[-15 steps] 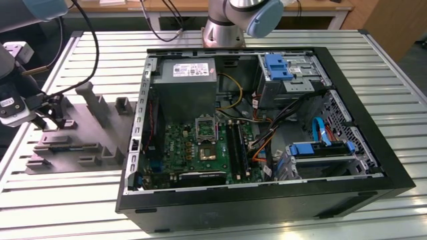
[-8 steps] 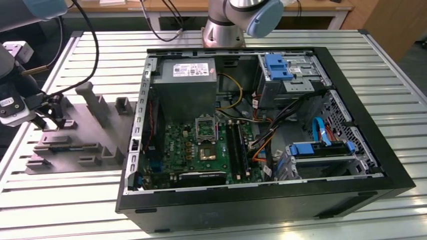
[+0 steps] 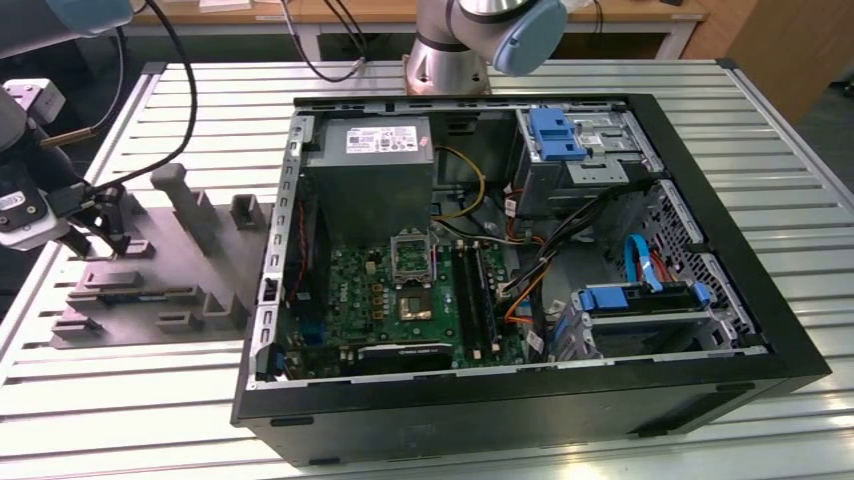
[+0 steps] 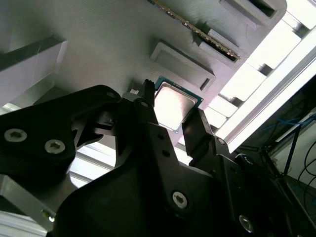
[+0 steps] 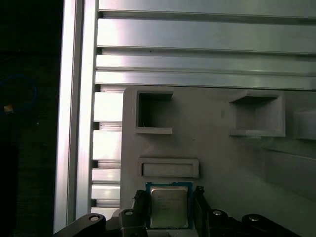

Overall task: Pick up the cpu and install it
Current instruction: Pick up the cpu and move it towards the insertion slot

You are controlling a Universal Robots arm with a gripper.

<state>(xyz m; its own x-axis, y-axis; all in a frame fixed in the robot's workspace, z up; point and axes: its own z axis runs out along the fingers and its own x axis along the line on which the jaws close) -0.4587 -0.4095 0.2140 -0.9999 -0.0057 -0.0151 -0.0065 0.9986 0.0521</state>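
Here the cpu (image 5: 169, 207) is held flat between the jaws of the gripper (image 5: 169, 194), which is clenched on two opposite edges. It is kept over the grey tray (image 5: 222, 158), near its edge at the exterior view's left, well apart from the computer case (image 3: 534, 425).

open computer case (image 3: 507, 415) | grey moulded tray (image 3: 174, 262) | slatted table (image 3: 120, 395)

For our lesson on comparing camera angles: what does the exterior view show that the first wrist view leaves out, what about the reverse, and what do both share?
Exterior view: the open computer case with its green motherboard inside. First wrist view: the cpu, seen close, lying flat right at the hand. Both: the hand, the grey moulded tray and the slatted metal table.
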